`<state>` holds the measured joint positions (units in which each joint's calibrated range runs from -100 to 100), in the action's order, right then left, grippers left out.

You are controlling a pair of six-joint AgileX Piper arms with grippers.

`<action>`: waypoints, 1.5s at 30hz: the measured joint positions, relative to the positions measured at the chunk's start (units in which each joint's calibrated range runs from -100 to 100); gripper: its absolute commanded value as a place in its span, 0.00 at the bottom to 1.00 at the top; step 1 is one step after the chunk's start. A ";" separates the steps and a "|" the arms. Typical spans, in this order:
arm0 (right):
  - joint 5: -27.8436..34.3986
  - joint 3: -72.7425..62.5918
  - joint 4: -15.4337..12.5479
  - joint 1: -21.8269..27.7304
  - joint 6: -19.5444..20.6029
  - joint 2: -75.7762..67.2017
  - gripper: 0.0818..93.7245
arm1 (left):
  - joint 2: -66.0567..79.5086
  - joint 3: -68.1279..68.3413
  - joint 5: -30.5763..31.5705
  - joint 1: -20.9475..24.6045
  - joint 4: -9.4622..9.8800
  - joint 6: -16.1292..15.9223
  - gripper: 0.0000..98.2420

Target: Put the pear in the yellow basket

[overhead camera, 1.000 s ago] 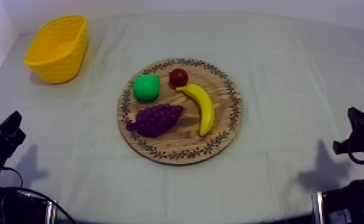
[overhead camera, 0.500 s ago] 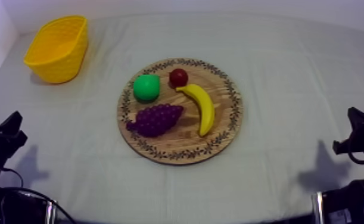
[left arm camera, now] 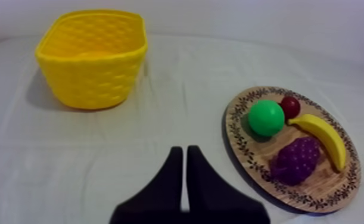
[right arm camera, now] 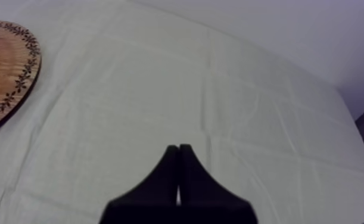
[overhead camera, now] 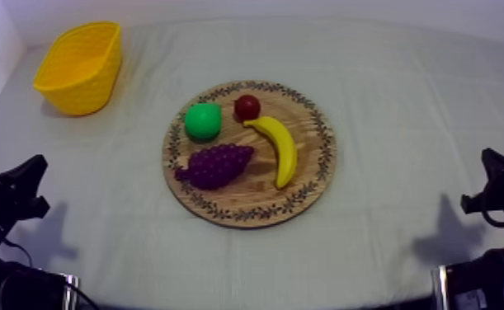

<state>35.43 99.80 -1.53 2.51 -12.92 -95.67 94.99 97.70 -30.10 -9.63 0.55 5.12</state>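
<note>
Green pear sits on the wooden board, just beside the small red fruit and near the grapes. The yellow basket stands well apart, far left on the bench. The left claw and right claw are each pinched narrow, holding nothing.

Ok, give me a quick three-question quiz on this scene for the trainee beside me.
1. True or false: the pear is already in the basket.
2. The left gripper is: A) open; B) shut on nothing; C) shut on the pear.
3. Fill in: the pear lies on the ____, and the basket stands towards the robot's ____ side of the table.

Key: 1 false; 2 B; 3 board, left.
</note>
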 measured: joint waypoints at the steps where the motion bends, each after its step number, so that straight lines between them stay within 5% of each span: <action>1: 0.00 0.00 0.00 0.00 0.00 0.00 0.00 | -1.11 -0.44 0.42 -0.66 -0.16 0.31 0.00; 8: -0.11 0.00 0.00 0.00 0.00 0.00 0.00 | -10.34 -6.12 0.80 -2.61 -3.47 0.10 0.00; 16: -0.11 0.00 0.00 0.00 0.00 0.00 0.00 | -25.49 -17.35 -7.17 -0.72 -8.00 -3.42 0.00; 27: -0.03 0.00 0.00 0.00 0.00 0.00 0.00 | -47.68 -35.64 -27.89 0.52 -10.84 3.42 0.00; 35: -0.03 0.00 0.00 0.00 0.00 0.00 0.00 | -62.18 -48.79 -40.19 -2.12 -11.11 4.78 0.00; 45: -0.03 0.00 0.00 0.00 -0.03 0.00 0.00 | -79.79 -68.76 -48.83 -8.36 -7.49 10.27 0.00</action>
<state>35.40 99.80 -1.53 2.51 -12.95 -95.67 15.20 28.94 -78.93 -17.99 -6.94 15.38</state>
